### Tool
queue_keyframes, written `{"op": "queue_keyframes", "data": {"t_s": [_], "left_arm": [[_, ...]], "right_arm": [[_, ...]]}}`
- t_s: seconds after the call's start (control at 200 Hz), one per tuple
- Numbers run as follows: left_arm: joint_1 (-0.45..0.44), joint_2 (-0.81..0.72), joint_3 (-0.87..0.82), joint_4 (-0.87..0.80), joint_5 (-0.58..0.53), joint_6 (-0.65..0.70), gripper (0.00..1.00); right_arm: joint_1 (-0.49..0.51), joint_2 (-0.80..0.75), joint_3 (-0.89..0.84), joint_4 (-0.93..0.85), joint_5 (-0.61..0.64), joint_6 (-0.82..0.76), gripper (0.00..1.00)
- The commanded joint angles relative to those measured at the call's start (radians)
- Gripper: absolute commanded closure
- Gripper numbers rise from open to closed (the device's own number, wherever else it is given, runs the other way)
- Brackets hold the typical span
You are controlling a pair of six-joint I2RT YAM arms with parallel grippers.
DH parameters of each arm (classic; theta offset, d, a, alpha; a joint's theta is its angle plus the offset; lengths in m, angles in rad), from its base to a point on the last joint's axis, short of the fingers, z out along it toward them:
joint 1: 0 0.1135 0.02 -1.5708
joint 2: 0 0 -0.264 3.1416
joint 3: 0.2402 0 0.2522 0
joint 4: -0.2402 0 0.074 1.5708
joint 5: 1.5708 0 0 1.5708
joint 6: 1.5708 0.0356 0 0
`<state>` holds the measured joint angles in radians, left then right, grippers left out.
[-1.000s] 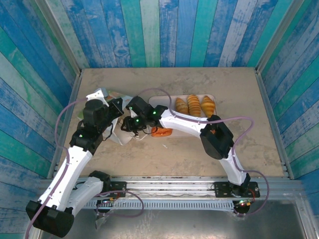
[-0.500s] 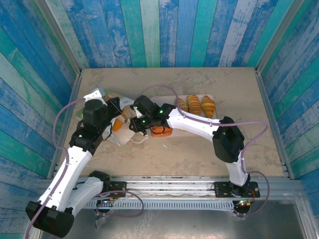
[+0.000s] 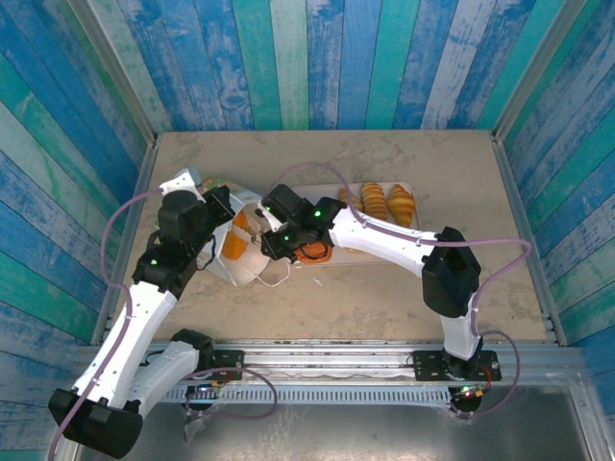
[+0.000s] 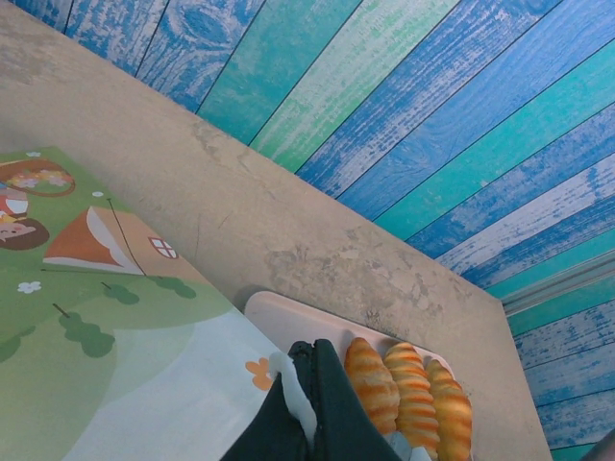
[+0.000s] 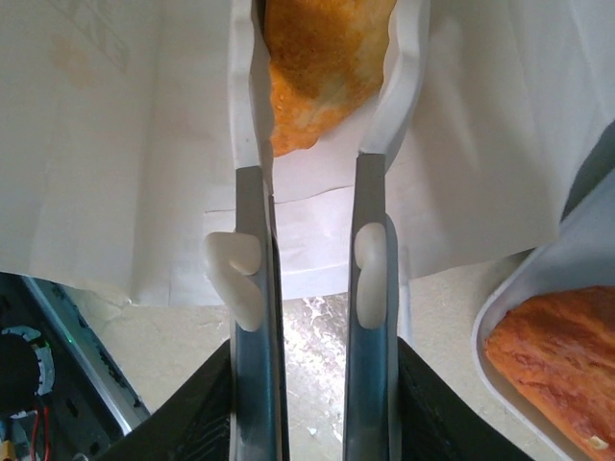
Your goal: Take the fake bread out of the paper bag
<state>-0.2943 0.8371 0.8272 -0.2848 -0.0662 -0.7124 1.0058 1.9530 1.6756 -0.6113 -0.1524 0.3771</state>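
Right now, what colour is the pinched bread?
Golden-orange fake bread, best in the right wrist view.

the left arm [image 3: 135, 322] and right arm [image 3: 380, 245] wear white shells between chunky black joints. small green lights [image 3: 315, 213] glow near the wrists. thin lilac cables [image 3: 106, 252] loop alongside. the right fingers [image 5: 252, 317] are grey metal, white-tipped.

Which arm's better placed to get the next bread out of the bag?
Right. The right gripper is closed on a pastry at the paper bag mouth, the tray beside it. The left gripper is shut on the bag's edge, busy holding it.
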Motion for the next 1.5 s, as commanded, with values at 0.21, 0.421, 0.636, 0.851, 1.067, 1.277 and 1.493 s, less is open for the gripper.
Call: {"op": "queue_keyframes", "data": {"t_s": [0.21,0.421,0.636,0.851,1.067,1.277,1.493], "left_arm": [[0.001,0.002,-0.007,0.063,0.054,-0.048,1.00],[0.001,0.010,-0.010,0.072,0.081,-0.058,1.00],[-0.001,0.011,-0.021,0.080,0.091,-0.064,1.00],[0.000,0.013,-0.029,0.088,0.101,-0.067,1.00],[0.001,0.011,-0.033,0.085,0.101,-0.064,1.00],[0.000,0.008,-0.031,0.080,0.091,-0.060,1.00],[0.001,0.000,-0.026,0.058,0.052,-0.052,1.00]], "right_arm": [[-0.047,0.026,-0.013,0.112,-0.208,0.255,0.53],[-0.051,0.099,0.015,0.162,-0.248,0.349,0.51],[-0.051,0.145,0.050,0.167,-0.236,0.374,0.47],[-0.052,0.195,0.079,0.226,-0.292,0.402,0.46],[-0.053,0.219,0.095,0.267,-0.331,0.410,0.57],[-0.053,0.175,0.082,0.273,-0.313,0.370,0.71],[-0.050,0.097,0.073,0.178,-0.270,0.250,0.76]]}}
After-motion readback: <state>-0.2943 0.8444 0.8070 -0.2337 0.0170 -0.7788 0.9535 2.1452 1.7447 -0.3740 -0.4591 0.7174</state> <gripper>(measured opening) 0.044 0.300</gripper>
